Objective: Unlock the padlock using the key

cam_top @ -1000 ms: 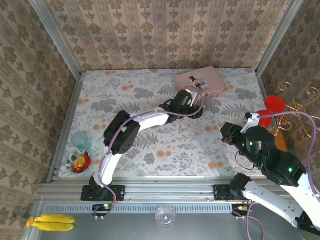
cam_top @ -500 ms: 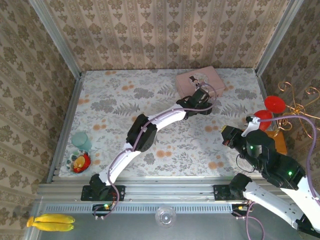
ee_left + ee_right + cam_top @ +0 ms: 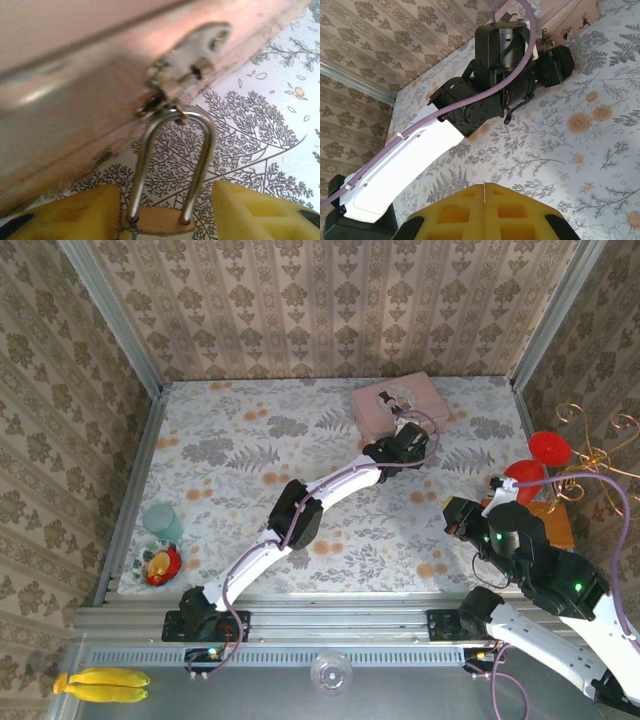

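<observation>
Left wrist view: the padlock [image 3: 155, 222] hangs by its thin shackle [image 3: 202, 145] from the hasp [image 3: 192, 45] on the near side of the pink tin [image 3: 75, 75]. Its long axis runs straight out from the tin toward the camera. The left claw [image 3: 165, 215] is spread, with one yellow pad on each side of the brass body. The left pad seems to touch the body, and a narrow strip of worktop [image 3: 260, 125] shows before the right pad. The left arm is therefore much nearer, and I judge it needs only to close. In the right wrist view the right claw [image 3: 484, 200] is pressed together, well apart from the tin on the near-right side. I cannot see a key in it.
</observation>
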Available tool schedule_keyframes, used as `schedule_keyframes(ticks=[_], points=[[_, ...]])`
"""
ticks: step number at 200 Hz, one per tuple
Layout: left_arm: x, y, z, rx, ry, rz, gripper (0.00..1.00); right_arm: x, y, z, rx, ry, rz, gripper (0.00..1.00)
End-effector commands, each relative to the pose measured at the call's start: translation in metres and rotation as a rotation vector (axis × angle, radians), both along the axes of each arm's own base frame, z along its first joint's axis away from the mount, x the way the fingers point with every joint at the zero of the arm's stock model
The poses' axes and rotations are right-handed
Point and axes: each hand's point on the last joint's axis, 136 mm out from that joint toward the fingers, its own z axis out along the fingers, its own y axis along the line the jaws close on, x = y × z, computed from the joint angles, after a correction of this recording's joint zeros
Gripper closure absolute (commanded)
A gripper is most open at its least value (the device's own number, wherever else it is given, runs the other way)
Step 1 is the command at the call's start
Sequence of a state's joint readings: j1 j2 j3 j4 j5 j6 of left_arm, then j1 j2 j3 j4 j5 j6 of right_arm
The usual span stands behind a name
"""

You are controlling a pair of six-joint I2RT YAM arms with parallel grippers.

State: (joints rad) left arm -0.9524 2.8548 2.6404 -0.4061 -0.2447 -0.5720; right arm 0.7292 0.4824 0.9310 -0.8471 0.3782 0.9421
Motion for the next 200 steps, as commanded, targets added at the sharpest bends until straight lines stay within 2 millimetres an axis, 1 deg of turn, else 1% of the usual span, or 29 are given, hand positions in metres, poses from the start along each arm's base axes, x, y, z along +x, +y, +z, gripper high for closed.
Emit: schedule_keyframes(ticks=[1,12,22,32,37,41,43,46,48,57,75,88,95,98,110,131,145,165,166,192,194,200], points=[[0.007,0.013,-0.033,0.028,0.041,0.038,0.59,0.001,-0.003,-0.007,-0.014,0.03,-0.027,1.0],[0.01,0.018,-0.032,0.031,0.051,0.045,0.64,0.003,-0.001,-0.008,-0.016,0.039,-0.029,1.0],[0.01,0.021,-0.032,0.028,0.064,0.041,0.72,0.005,0.0,-0.007,-0.018,0.04,-0.028,1.0],[0.01,0.028,-0.026,0.031,0.07,0.044,0.77,0.007,0.001,-0.007,-0.021,0.04,-0.032,1.0],[0.009,0.03,-0.022,0.031,0.066,0.043,0.78,0.008,0.001,-0.007,-0.024,0.041,-0.034,1.0],[0.009,0.033,-0.022,0.038,0.063,0.045,0.8,0.009,0.002,-0.007,-0.026,0.042,-0.035,1.0],[0.008,0.035,-0.025,0.044,0.065,0.045,0.81,0.009,0.002,-0.007,-0.026,0.042,-0.035,1.0],[0.008,0.037,-0.021,0.043,0.059,0.047,0.82,0.01,0.002,-0.007,-0.028,0.044,-0.036,1.0],[0.007,0.039,-0.023,0.047,0.059,0.047,0.83,0.01,0.003,-0.007,-0.029,0.045,-0.036,1.0],[0.006,0.046,-0.016,0.039,0.046,0.054,0.84,0.011,0.004,-0.008,-0.032,0.051,-0.036,1.0],[0.004,0.065,-0.015,0.023,0.05,0.073,0.9,0.015,0.009,-0.009,-0.025,0.054,-0.032,1.0],[0.002,0.079,-0.011,0.023,0.044,0.083,0.91,0.018,0.014,-0.012,-0.012,0.06,-0.024,1.0],[0.0,0.084,-0.005,0.017,0.034,0.082,0.92,0.019,0.017,-0.013,-0.004,0.064,-0.019,1.0],[-0.003,0.088,-0.008,0.024,0.037,0.082,0.92,0.02,0.019,-0.015,-0.001,0.067,-0.016,1.0],[-0.006,0.099,0.0,0.024,0.026,0.083,0.94,0.023,0.023,-0.019,0.004,0.08,-0.013,1.0],[-0.014,0.121,0.002,0.03,0.028,0.084,0.96,0.026,0.029,-0.028,0.003,0.106,-0.007,1.0],[-0.02,0.14,0.0,0.037,0.039,0.1,0.97,0.03,0.034,-0.033,0.009,0.117,-0.004,1.0],[-0.03,0.169,0.006,0.039,0.025,0.132,0.97,0.035,0.044,-0.038,0.022,0.126,0.018,1.0],[-0.031,0.171,0.003,0.043,0.028,0.133,0.97,0.035,0.045,-0.038,0.023,0.127,0.017,1.0],[-0.044,0.208,0.013,0.032,0.023,0.177,0.98,0.041,0.06,-0.046,0.048,0.145,0.051,1.0],[-0.044,0.21,0.016,0.027,0.018,0.182,0.98,0.041,0.061,-0.046,0.05,0.146,0.055,1.0],[-0.048,0.218,0.019,0.026,0.014,0.19,0.98,0.042,0.064,-0.047,0.052,0.15,0.064,1.0]])
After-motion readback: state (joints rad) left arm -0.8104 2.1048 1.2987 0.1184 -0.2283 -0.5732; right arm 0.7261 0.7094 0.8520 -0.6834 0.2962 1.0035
